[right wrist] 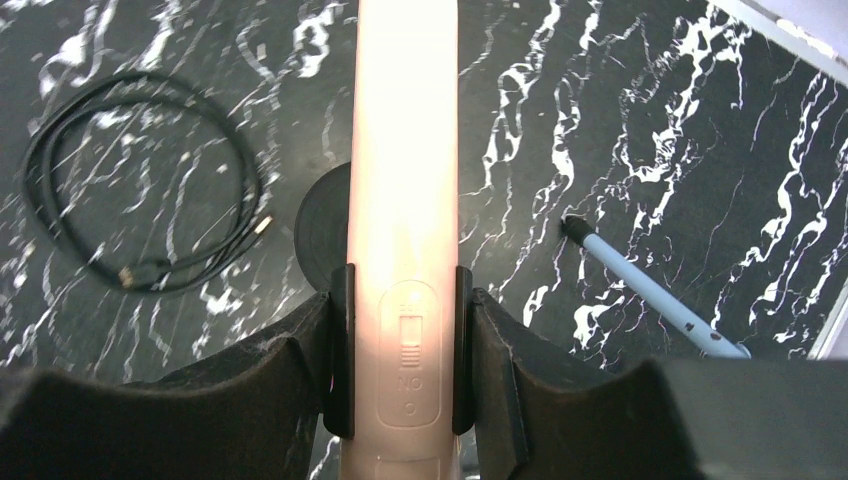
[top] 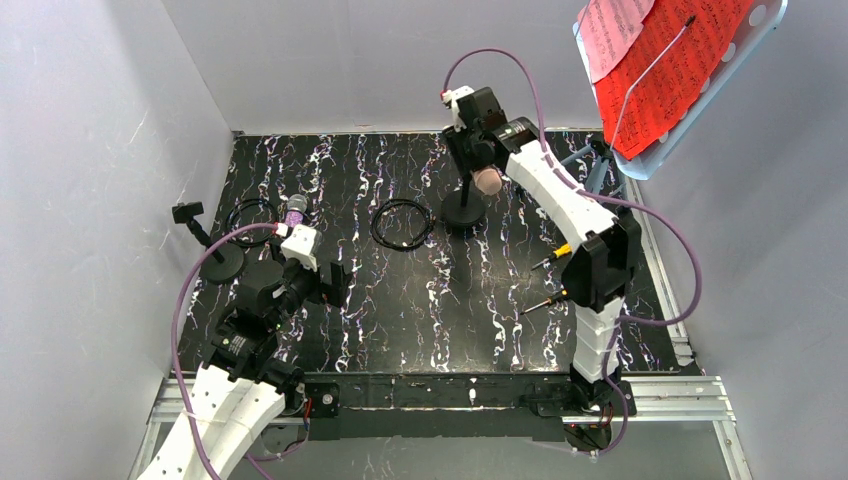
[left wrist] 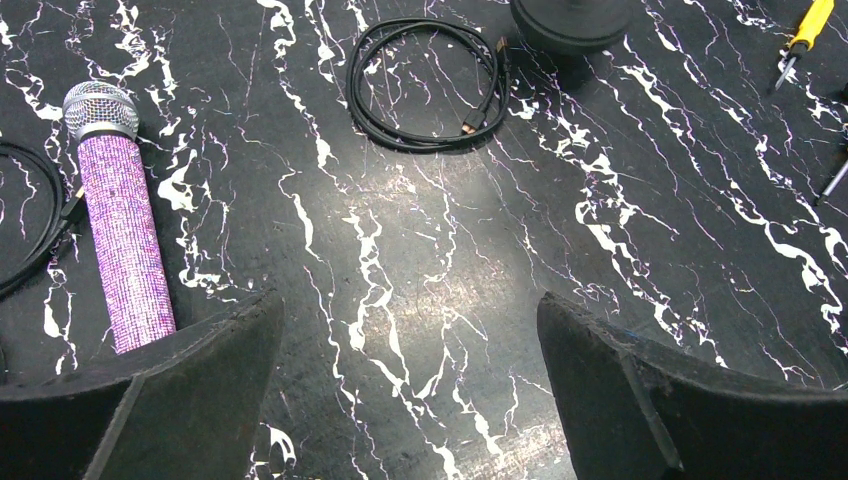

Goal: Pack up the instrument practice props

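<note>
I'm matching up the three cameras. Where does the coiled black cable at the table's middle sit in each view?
Top external: coiled black cable, table's centre.
Left wrist: top, middle.
Right wrist: left side, left of the cream microphone.
Shared landmark: the round black post base just right of the cable in all three.

"on", upside down, cream microphone (right wrist: 405, 150)
</note>
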Robot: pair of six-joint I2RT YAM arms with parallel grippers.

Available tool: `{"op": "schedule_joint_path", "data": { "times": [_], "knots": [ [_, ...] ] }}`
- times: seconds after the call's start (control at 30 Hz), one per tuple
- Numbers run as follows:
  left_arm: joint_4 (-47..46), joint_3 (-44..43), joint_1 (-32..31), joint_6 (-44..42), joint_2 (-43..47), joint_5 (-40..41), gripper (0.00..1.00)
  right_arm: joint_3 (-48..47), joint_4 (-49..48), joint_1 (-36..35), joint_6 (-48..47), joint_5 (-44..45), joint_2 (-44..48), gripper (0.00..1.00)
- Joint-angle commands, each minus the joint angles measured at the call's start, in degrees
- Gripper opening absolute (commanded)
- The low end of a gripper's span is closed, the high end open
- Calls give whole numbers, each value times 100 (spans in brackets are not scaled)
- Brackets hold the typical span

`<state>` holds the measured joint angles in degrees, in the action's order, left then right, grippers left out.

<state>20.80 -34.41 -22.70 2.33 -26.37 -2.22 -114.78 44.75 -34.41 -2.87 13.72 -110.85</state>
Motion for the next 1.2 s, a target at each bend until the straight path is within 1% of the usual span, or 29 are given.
{"op": "schedule_joint_path", "data": {
  "times": [0.0,0.23,0.37,0.47,0.57,0.83,0.93,1.17],
  "knots": [
    [-67,35,-33,-67,-67,-98,95,461,-561,-519,-318,90,1086,1],
    [-83,48,-49,-82,-131,-212,94,1437,-989,-1425,-313,30,1830,1],
    [-106,83,-50,-115,-132,-337,94,2118,-1772,-1800,-115,-197,2212,1],
    [-136,84,-56,-193,-132,-789,94,2685,-2332,-2030,27,-295,2398,1],
    [-136,84,-50,-202,-115,-1047,94,2990,-2703,-2189,167,-359,2449,1],
    [-117,-14,-51,-155,-256,-1672,94,3337,-3178,-2512,181,-484,2191,2],
    [-87,-68,-58,-126,-378,-1909,92,3468,-3295,-2535,181,-467,2166,9],
    [-314,-67,-53,185,-602,-2115,89,3542,-3265,-2564,172,-675,2091,35]
  ]
}}
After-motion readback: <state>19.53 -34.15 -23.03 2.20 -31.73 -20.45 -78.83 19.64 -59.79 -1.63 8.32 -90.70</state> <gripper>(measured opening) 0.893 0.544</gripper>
